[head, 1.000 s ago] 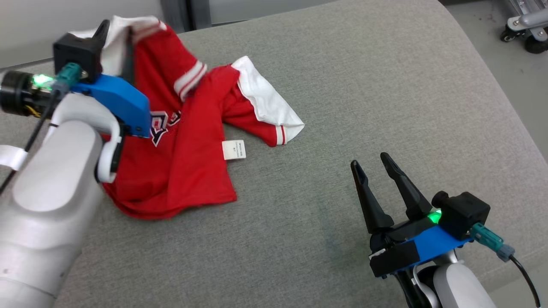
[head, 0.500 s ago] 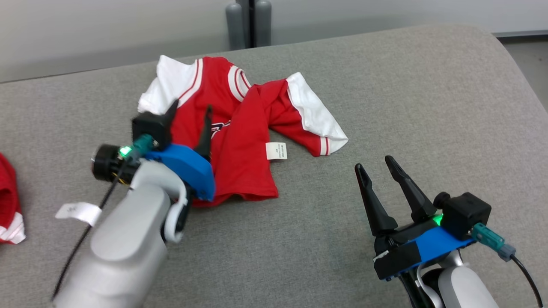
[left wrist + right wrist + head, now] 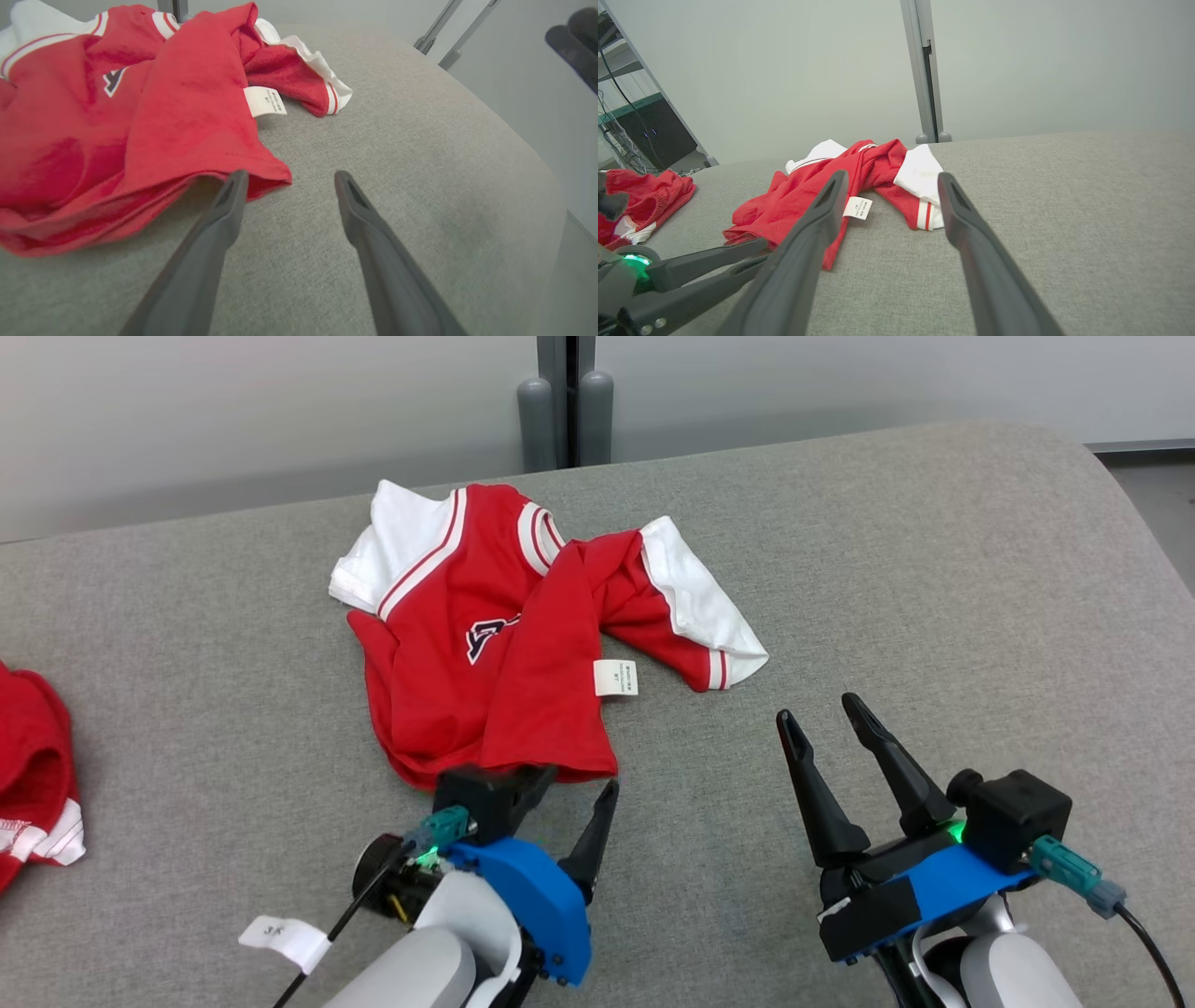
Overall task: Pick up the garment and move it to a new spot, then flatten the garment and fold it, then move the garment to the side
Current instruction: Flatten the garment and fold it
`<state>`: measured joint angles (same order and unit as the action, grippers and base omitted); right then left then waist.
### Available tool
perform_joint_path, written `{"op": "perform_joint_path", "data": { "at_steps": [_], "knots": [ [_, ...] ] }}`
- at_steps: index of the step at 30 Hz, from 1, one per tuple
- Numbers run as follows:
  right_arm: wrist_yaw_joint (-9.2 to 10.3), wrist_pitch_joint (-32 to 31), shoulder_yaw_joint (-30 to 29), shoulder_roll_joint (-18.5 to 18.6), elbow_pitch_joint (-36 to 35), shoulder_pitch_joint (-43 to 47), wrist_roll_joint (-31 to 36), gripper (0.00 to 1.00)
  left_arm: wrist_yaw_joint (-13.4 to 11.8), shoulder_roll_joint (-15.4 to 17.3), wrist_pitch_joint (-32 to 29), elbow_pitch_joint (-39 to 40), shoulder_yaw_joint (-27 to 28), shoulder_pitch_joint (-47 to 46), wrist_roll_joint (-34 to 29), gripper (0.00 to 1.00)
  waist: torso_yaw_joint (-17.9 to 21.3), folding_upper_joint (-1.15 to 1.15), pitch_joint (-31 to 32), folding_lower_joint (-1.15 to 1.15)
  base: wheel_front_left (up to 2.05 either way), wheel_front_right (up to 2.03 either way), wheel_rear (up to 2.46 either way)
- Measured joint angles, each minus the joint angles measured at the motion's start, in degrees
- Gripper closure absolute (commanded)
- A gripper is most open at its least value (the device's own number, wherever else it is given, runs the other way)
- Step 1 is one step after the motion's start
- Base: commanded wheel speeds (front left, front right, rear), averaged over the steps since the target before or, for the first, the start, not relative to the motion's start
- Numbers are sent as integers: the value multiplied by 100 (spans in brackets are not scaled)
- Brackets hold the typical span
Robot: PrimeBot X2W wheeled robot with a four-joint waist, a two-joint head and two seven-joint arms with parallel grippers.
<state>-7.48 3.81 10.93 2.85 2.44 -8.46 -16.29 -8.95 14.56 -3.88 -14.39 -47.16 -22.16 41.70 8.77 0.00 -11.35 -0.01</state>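
**Item:** garment (image 3: 485,653), a red jersey with white sleeves. It lies crumpled on the grey padded surface (image 3: 934,569), centre-far and a little to the left. One side is folded over the front, and a care label (image 3: 615,677) is turned out.

**Handling, as I judge it:** light, limp cloth with no stiffness. It won't slip much in a pinch, but it will bunch and drag on the upholstery. I would take it at two spread points, the near hem corner (image 3: 275,170) and the right white sleeve (image 3: 700,597), so it hangs open rather than roped.

**Left gripper** (image 3: 579,782): fingers apart and empty, held low and pointing far. Its tips are just beside the near hem. I can't tell whether one finger touches the cloth.

**Right gripper** (image 3: 817,707): fingers apart and empty, over bare surface to the near right of the garment and clear of it.

**Also present:** a second red garment (image 3: 33,775) at the far left edge.
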Motion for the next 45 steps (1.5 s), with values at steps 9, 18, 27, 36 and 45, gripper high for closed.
{"op": "perform_joint_path", "data": {
  "at_steps": [9,18,27,36,45],
  "knots": [
    [0,0,51,0,-1,49,-9,0,-475,26,-232,126,302,282,346,0,67,0,20,0,0,0,0],
    [0,1,90,0,16,46,-36,0,-412,-364,-105,-266,528,60,644,0,179,0,12,1,0,0,0],
    [0,54,127,0,52,9,-90,0,-358,-465,-53,-851,639,-280,714,100,305,0,-62,1,0,0,0],
    [0,107,-30,0,97,26,-94,0,-179,-76,-320,-712,564,-76,780,100,112,0,-9,1,0,0,0],
    [0,80,-148,0,77,51,-52,0,-872,1276,-992,555,878,698,906,100,-131,0,84,1,0,0,0]
  ]
}}
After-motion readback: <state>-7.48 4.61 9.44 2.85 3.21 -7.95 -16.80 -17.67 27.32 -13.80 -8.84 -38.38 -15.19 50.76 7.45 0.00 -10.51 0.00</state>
